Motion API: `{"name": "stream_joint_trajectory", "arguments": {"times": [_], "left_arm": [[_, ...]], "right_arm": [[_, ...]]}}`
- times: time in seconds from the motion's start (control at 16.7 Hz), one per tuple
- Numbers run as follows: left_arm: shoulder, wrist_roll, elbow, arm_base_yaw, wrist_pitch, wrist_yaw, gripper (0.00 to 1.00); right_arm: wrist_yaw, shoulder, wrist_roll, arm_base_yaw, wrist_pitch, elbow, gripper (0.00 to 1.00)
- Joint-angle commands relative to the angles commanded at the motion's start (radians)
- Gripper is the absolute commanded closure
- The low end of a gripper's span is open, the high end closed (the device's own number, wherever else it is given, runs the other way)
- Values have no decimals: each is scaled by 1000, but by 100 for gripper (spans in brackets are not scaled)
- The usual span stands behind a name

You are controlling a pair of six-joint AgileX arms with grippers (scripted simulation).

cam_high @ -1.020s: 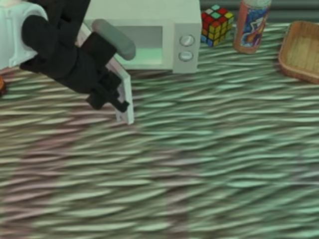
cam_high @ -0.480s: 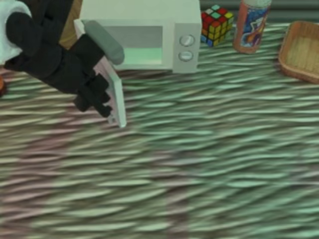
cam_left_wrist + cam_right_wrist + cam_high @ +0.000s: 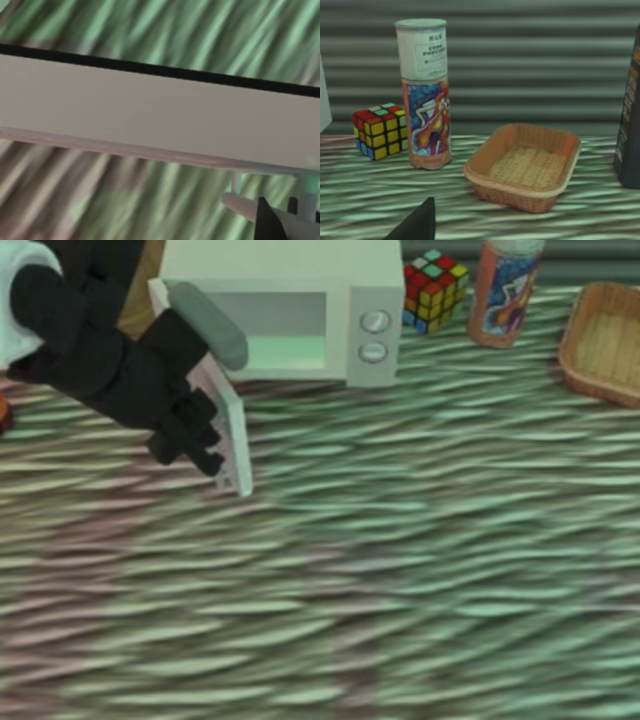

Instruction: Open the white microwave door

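The white microwave stands at the back of the table, left of centre, its pale green interior exposed. The door is swung out toward the front, hinged at the left, and stands about square to the oven's front. My left gripper is at the door's free end, shut on the door's handle. In the left wrist view the door crosses the frame, with the pale handle bar beside a black finger. My right gripper shows only as a dark tip and is outside the top view.
Two knobs sit on the oven's right panel. Right of it stand a Rubik's cube, a printed can and a wicker basket. A dark box stands beside the basket. A tan-brown object lies behind my left arm.
The door swung wider to the left with my left gripper on it during the first half second. Nothing has moved since then.
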Motion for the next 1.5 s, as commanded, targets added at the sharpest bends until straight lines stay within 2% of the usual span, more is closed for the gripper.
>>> {"name": "stream_joint_trajectory", "arguments": {"times": [1.02,1.5], "left_arm": [[2,1,-3,-2,-2,6,100],[-1,159,4,64,-59,67,100]], "right_arm": [[0,0,0,0,0,0,0],[0,0,0,0,0,0,0]]}}
